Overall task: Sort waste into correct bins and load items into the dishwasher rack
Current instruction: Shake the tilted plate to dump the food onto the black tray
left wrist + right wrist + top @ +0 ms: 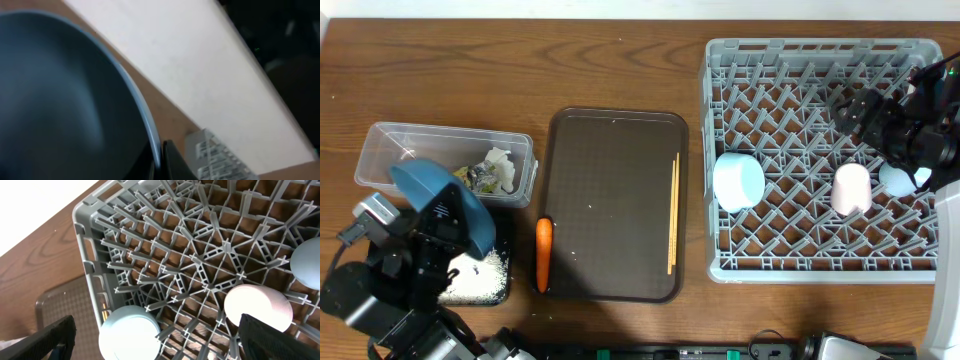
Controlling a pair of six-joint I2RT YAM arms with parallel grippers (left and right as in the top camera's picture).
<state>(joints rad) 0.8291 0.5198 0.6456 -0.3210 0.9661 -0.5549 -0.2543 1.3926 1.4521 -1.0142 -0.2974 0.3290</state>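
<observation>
Left gripper (160, 162) is clamped on the rim of the blue bowl (435, 195), tilted above the black tray (506, 238) where rice grains (480, 272) lie; right gripper (855, 112) hangs with jaws wide apart over the rack (800, 50), holding nothing; another bowl (738, 180) and pink cup (851, 189) sit inside the rack; carrot (544, 252) lies on the serving tray (610, 200).

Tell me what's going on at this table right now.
The left gripper is clamped on the rim of the blue bowl, holding it tilted above the black tray, where rice lies. The right gripper hangs open over the dishwasher rack, which holds another bowl, pink cup and light blue cup. The carrot and chopsticks lie on the brown serving tray. The clear tub holds the wrapper and tissue.
</observation>
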